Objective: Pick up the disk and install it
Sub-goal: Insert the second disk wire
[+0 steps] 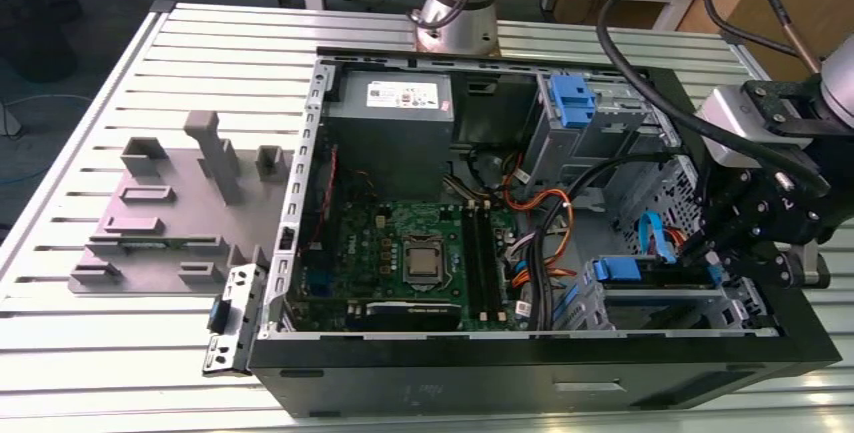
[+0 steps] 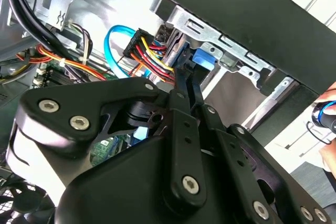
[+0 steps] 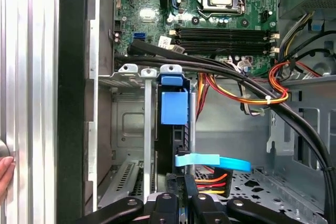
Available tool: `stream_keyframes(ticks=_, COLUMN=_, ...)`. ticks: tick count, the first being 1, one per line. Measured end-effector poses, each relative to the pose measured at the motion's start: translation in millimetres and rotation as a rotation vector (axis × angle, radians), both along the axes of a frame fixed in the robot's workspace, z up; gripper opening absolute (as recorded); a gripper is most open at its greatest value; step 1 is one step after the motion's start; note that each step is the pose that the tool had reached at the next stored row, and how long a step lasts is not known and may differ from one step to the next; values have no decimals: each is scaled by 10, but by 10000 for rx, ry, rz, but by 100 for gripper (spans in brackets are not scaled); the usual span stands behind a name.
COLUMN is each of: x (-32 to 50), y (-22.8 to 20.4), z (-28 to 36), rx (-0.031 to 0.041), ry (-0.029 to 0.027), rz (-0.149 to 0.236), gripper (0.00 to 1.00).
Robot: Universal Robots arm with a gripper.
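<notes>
The disk (image 1: pixel 621 271) stands on edge in the lower drive bay at the front right corner of the open computer case. Its blue carrier end (image 3: pixel 173 106) faces the motherboard. In the first wrist view its dark edge (image 3: pixel 176 145) runs back toward my gripper (image 3: pixel 180 182). My gripper (image 1: pixel 714 258) reaches into the case from the exterior view's right. Its thin fingers lie close together, shut, with the tips (image 2: pixel 189 74) at the disk's other end, away from the blue carrier (image 2: pixel 206 59). A light blue flat cable (image 3: pixel 210 162) crosses right by the fingers.
Red, yellow and orange power wires (image 2: pixel 149 51) and thick black cables (image 3: pixel 294 119) run beside the bay. The motherboard (image 1: pixel 400 253), grey power-supply box (image 1: pixel 394 98) and upper blue clip (image 1: pixel 571 101) fill the case. A grey fixture (image 1: pixel 160 223) sits at the exterior view's left. A person's hand (image 3: pixel 4 174) rests outside the case wall.
</notes>
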State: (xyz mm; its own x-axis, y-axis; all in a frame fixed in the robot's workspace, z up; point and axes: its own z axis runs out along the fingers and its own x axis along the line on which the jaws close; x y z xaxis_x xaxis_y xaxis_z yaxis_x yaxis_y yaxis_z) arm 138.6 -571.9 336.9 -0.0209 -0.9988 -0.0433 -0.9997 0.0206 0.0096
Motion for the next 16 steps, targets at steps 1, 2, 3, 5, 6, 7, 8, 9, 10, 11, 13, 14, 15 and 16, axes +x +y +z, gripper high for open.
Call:
stream_keyframes(ticks=1, x=-5, y=3, z=0, rx=0, ry=-1, rz=0, gripper=16)
stream_keyframes(ticks=2, x=-13, y=5, z=-1, rx=2, ry=-1, rz=0, gripper=16)
stream_keyframes(ticks=3, x=-20, y=7, z=0, rx=2, ry=-1, rz=0, gripper=16)
stream_keyframes(ticks=5, x=-34, y=10, z=0, rx=4, ry=-2, rz=0, gripper=16)
stream_keyframes(ticks=6, x=-39, y=12, z=0, rx=5, ry=-1, rz=0, gripper=16)
stream_keyframes(ticks=7, x=-39, y=15, z=-1, rx=6, ry=-1, rz=1, gripper=16)
stream_keyframes(ticks=8, x=-39, y=17, z=-1, rx=6, ry=-1, rz=2, gripper=16)
stream_keyframes(ticks=9, x=-39, y=17, z=-1, rx=6, ry=-1, rz=1, gripper=16)
stream_keyframes(ticks=10, x=-39, y=17, z=-1, rx=5, ry=-1, rz=1, gripper=16)
stream_keyframes(ticks=11, x=-39, y=17, z=-2, rx=4, ry=-1, rz=1, gripper=16)
stream_keyframes(ticks=13, x=-38, y=18, z=-5, rx=3, ry=-1, rz=-1, gripper=16)
stream_keyframes(ticks=14, x=-35, y=18, z=-8, rx=3, ry=-1, rz=-1, gripper=16)
stream_keyframes(ticks=15, x=-31, y=17, z=-12, rx=4, ry=-1, rz=1, gripper=16)
stream_keyframes(ticks=16, x=-27, y=18, z=-16, rx=5, ry=-1, rz=1, gripper=16)
